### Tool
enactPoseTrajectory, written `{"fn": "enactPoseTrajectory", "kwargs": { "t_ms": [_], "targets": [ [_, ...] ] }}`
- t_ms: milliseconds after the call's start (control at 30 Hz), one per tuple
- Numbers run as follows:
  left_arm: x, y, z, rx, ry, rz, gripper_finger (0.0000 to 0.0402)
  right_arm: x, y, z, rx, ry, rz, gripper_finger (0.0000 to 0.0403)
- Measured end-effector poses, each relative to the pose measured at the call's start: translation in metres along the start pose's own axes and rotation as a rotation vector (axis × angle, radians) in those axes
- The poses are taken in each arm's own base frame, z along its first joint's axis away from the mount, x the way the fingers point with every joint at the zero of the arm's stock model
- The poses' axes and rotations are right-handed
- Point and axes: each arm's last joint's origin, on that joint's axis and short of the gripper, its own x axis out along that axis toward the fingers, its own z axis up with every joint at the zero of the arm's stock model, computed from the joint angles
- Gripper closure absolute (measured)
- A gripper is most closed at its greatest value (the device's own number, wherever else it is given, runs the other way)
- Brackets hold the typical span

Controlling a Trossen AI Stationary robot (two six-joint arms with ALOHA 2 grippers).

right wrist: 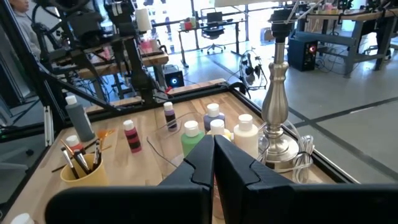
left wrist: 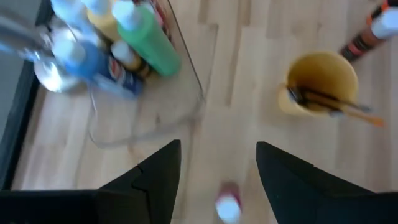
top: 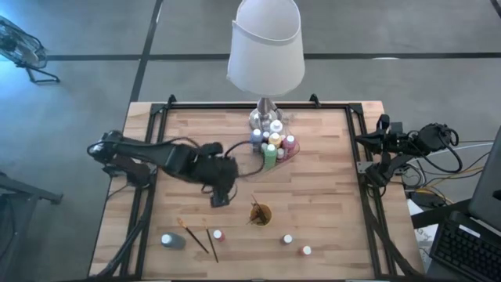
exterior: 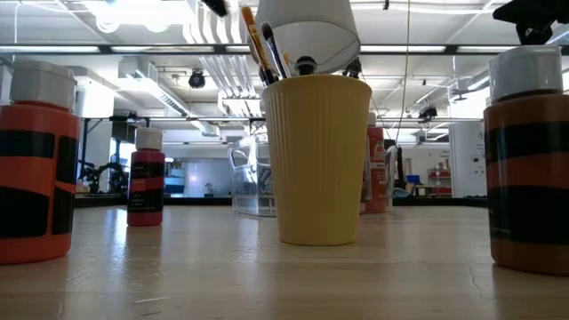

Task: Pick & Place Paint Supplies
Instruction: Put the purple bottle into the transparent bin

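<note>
the left gripper (top: 220, 200) hangs over the middle of the table (top: 329, 196) with its fingers (left wrist: 155, 177) half open and nothing between them; a small red bottle (left wrist: 227, 204) lies on the wood just beyond its tips. close by stands the orange cup (top: 260, 213) with brushes (left wrist: 329, 102) in it. farther off, the clear tray (top: 291, 153) by the lamp base (top: 266, 113) holds a cluster of bottles, a green one (top: 270, 156) among them. two loose brushes (top: 202, 240) and a grey bottle (top: 172, 240) lie near the front edge. the right gripper (right wrist: 213, 163) waits at the right edge, pinched shut on nothing.
</note>
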Motion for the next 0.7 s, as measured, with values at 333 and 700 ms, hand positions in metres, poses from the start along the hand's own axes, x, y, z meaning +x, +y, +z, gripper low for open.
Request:
{"fn": "enactPoseTrajectory", "kwargs": {
  "t_ms": [333, 700],
  "targets": [
    [-0.037, -0.045, -0.039, -0.046, 0.041, -0.041, 0.0189, 0.000, 0.000, 0.000, 0.000, 0.000, 0.000, 0.0394],
    [-0.054, -0.063, -0.075, -0.134, -0.068, 0.209, 0.0189, 0.000, 0.000, 0.000, 0.000, 0.000, 0.000, 0.0394]
  ]
}}
